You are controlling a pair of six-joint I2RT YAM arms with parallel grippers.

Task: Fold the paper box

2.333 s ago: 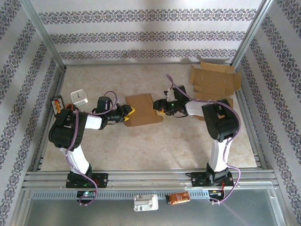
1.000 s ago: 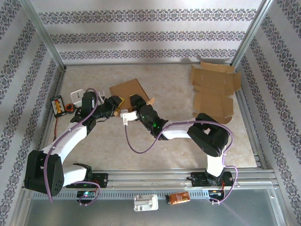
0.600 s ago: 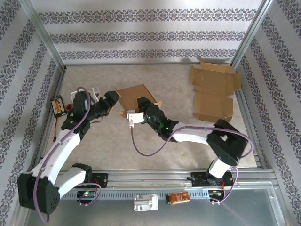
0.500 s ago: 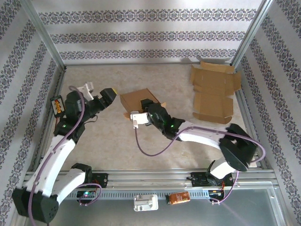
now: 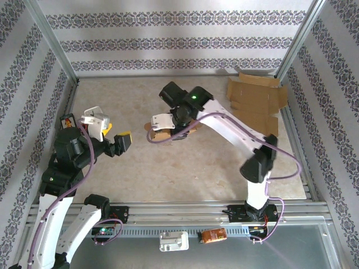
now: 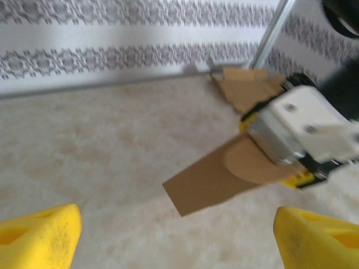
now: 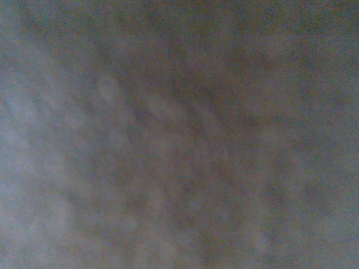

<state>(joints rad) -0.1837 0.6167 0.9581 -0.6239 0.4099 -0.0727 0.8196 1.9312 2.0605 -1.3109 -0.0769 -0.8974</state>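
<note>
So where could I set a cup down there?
Bare: the table's back left corner, behind the left arm, and the front middle between the two arms. Crowded: the centre, where the right arm holds a cardboard piece, and the back right, with the flattened box.

My left gripper (image 5: 116, 134) is off the paper box (image 6: 213, 179) and drawn back leftward, jaws wide; my right gripper (image 6: 275, 157) alone now holds it, arm swung overhead.

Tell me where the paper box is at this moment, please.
In the top view the paper box sits mid-table in the right claw's grip, right of the open left claw and left of the flat cardboard sheet.
</note>
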